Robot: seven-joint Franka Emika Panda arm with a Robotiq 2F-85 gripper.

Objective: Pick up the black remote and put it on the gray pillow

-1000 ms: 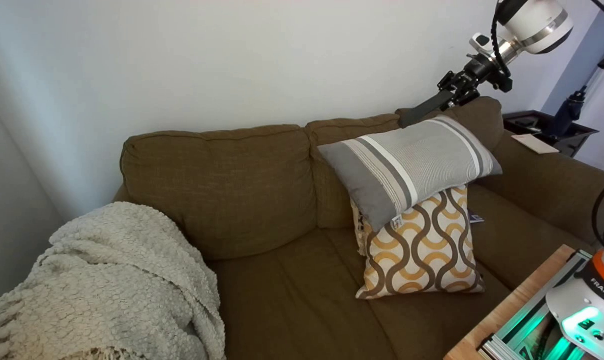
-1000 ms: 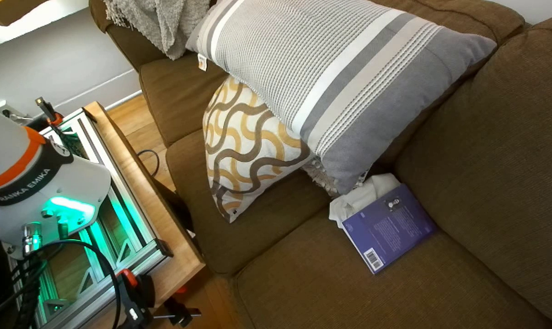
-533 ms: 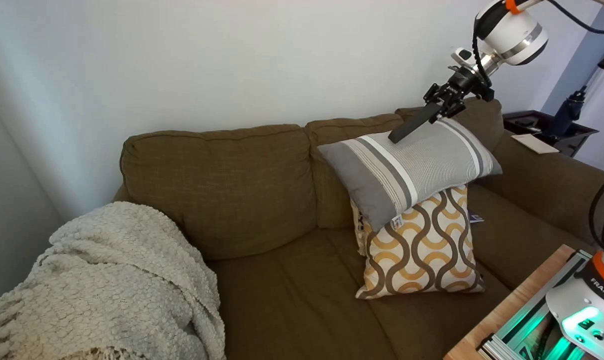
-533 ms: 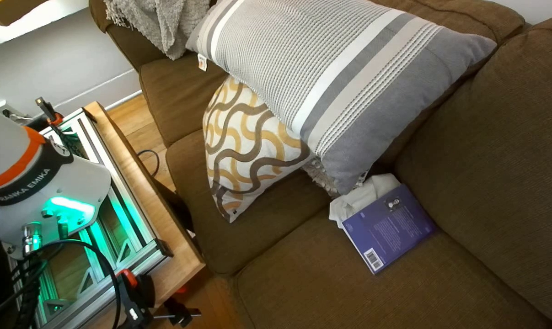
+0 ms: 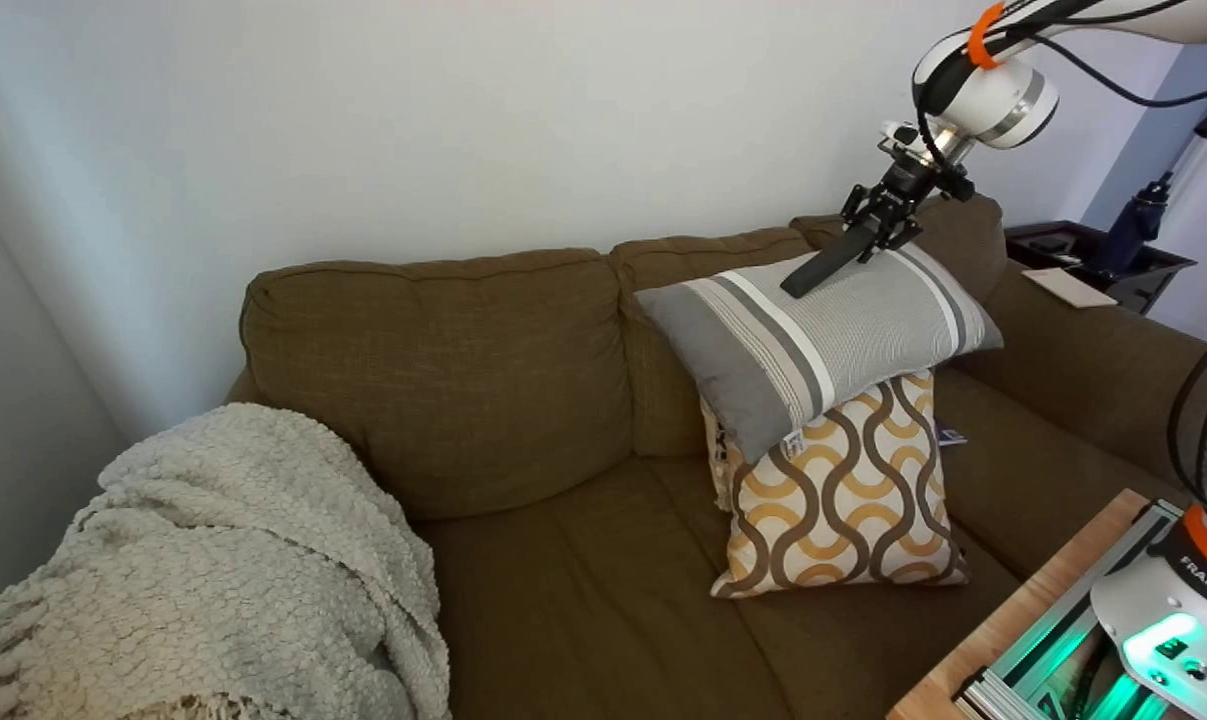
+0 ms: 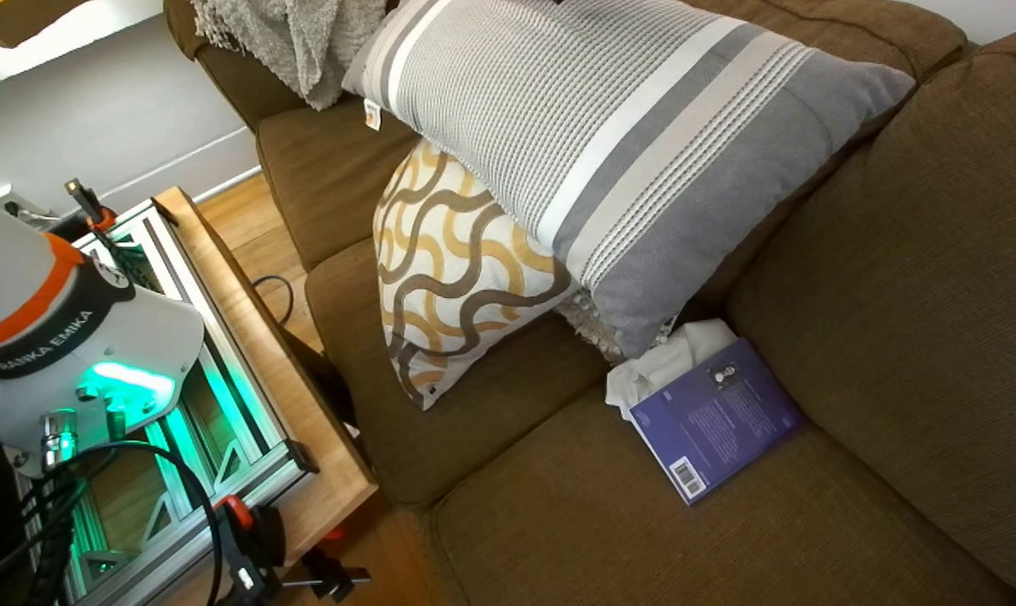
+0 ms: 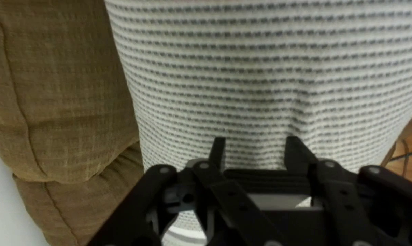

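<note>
The gray pillow lies tilted on top of a patterned cushion on the sofa. Its striped face also shows large in an exterior view and fills much of the wrist view. My gripper holds the black remote, which points down and to the left over the pillow's upper part. In the wrist view the remote is a dark bar between the fingers. I cannot tell whether the remote's lower end touches the pillow.
The mustard-and-white cushion props the pillow from below. The brown sofa back stands behind. A fluffy blanket covers the sofa's far end. A purple book lies on the seat. A wooden table carries the robot base.
My gripper has moved left and down with the remote held, from above the pillow's back edge to over its striped face. The pillow stays in about the same place.
</note>
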